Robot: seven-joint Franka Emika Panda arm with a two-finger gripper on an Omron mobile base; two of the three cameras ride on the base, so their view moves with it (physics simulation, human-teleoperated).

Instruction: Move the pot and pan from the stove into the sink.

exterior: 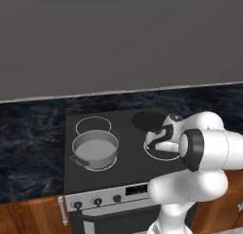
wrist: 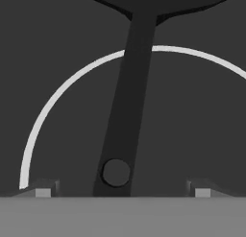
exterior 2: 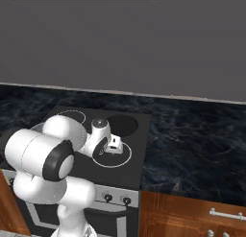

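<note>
On the black stove (exterior: pixel 123 155), the grey pot (exterior: pixel 95 149) stands on the front left burner. The flat black pan (exterior: pixel 148 120) lies on the back right burner, and its long handle (wrist: pixel 126 111) runs toward the front. My gripper (exterior: pixel 154 144) hangs low over the front right burner ring, pointing down. In the hand view the gripper (wrist: pixel 122 190) is open, with one fingertip on each side of the handle's end near its round hole. The fingers are apart from the handle. From the right, the gripper (exterior 2: pixel 114 146) sits just in front of the pan (exterior 2: pixel 123 124). The sink is out of view.
Dark marble counter (exterior: pixel 31 143) flanks the stove on both sides, wider on the right (exterior 2: pixel 192 145). A grey wall stands behind and a hood hangs above. The silver front panel with knobs (exterior: pixel 97 201) and wooden cabinets (exterior 2: pixel 192 217) lie below.
</note>
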